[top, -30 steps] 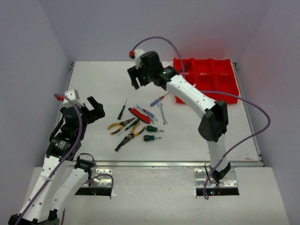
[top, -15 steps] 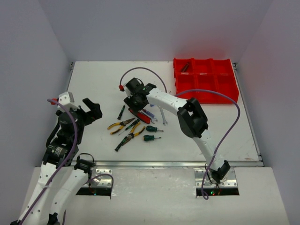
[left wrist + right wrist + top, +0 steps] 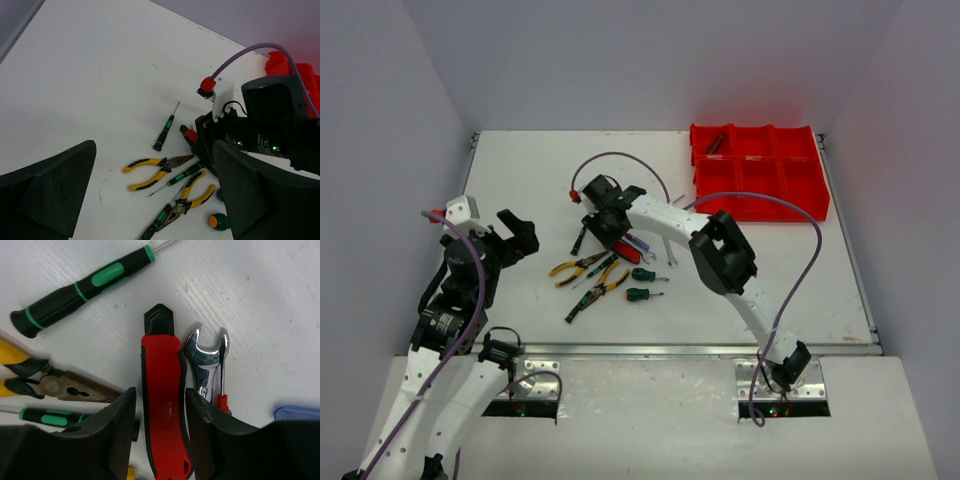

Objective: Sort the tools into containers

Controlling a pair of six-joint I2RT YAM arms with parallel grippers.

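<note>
Right gripper [image 3: 160, 407] straddles the red cutter [image 3: 161, 355], one finger on either side of its handle. The cutter's long axis runs straight out between them, black tip forward. Whether the pads already grip is unclear. Left gripper [image 3: 518, 232] gapes wide, farther off.

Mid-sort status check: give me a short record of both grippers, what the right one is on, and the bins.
left gripper: open, empty, left of the tool pile
right gripper: low on the pile, fingers either side of the red-handled cutter; firm grip not clear
beside cutter: silver wrench, lying close alongside
on table: yellow-handled pliers, green-black screwdriver, several more
red bins: far right corner; one dark item in the back-left compartment
</note>
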